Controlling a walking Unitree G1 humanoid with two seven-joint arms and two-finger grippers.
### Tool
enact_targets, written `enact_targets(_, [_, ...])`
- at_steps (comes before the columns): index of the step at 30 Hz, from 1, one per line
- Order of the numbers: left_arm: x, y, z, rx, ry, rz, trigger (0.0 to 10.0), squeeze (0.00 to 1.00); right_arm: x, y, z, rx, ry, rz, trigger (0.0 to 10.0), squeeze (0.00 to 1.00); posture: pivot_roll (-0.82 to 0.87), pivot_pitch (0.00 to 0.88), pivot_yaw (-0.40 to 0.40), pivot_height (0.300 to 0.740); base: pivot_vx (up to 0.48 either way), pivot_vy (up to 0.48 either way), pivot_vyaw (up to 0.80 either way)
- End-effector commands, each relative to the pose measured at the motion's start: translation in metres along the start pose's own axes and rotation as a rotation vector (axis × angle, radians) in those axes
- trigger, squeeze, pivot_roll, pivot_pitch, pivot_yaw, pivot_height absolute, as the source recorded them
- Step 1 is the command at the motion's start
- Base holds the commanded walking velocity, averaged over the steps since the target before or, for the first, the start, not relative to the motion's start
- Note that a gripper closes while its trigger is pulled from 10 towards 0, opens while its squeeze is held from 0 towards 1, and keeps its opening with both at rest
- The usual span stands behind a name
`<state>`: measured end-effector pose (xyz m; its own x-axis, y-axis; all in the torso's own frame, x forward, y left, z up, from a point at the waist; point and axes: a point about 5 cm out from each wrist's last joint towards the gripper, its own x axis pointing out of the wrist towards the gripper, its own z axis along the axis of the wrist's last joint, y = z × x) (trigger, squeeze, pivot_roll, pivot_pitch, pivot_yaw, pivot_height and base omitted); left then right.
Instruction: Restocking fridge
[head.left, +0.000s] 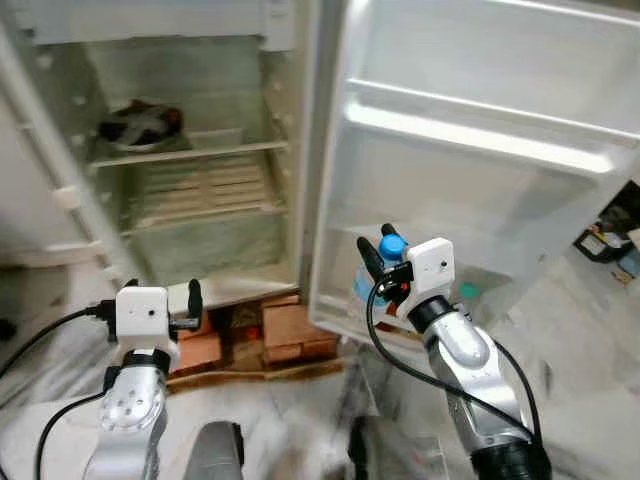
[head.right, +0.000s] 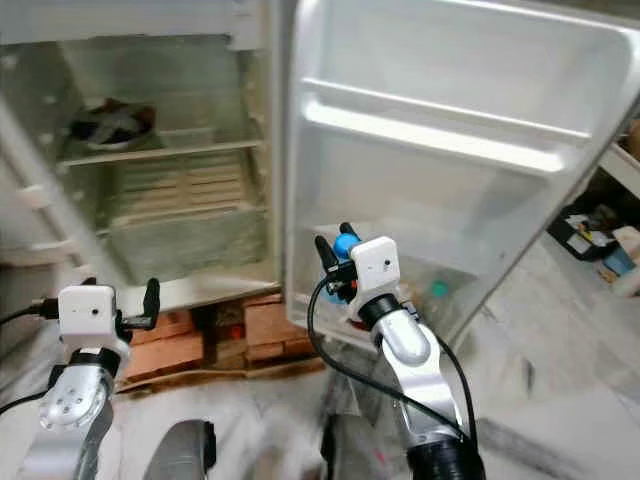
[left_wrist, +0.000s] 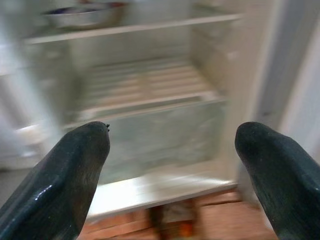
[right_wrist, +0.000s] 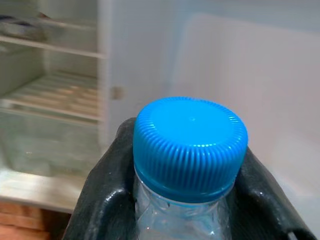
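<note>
Right gripper (head.left: 384, 262): I see it closed on the bottle (right_wrist: 187, 165), held upright at the door's lower bin (head.left: 480, 285).
Left gripper (left_wrist: 172, 165): open, empty, facing the fridge shelves (head.left: 205, 190).
Key relation: the bin lies just ahead of the bottle; right arm nearer.

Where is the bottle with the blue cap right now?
The clear plastic bottle with the blue ribbed cap is clamped in the right tool, on the robot's right, just in front of the open white fridge door's lower shelf.
</note>
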<state>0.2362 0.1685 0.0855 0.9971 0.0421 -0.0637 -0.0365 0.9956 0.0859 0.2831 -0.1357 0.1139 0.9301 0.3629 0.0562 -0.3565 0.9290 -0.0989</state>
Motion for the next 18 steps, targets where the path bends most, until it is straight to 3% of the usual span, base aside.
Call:
enact_targets(1, [-0.0004,0.0127,0.0012,0.025,-0.004,0.034,10.0,0.00,0.0071,0.0093,0.0129,0.003,-0.062,0.031,10.0,0.00,0.08,0.037,-0.059,0.620,0.472,0.000,0.00])
enact_targets(4, [0.0011,0.0124,0.0026,0.023,-0.005,0.042,10.0,0.00,0.0080,0.0086,0.0135,0.002,-0.062,0.033,10.0,0.00,0.09,0.050,-0.063,0.620,0.390,0.000,0.00])
enact_targets(18, [-0.0017,0.0114,0.0027,0.014,-0.009,0.042,10.0,0.00,0.0078,0.0143,0.0120,0.026,-0.061,0.066,10.0,0.00,0.09,0.047,-0.063,0.605,0.000,0.000,0.00])
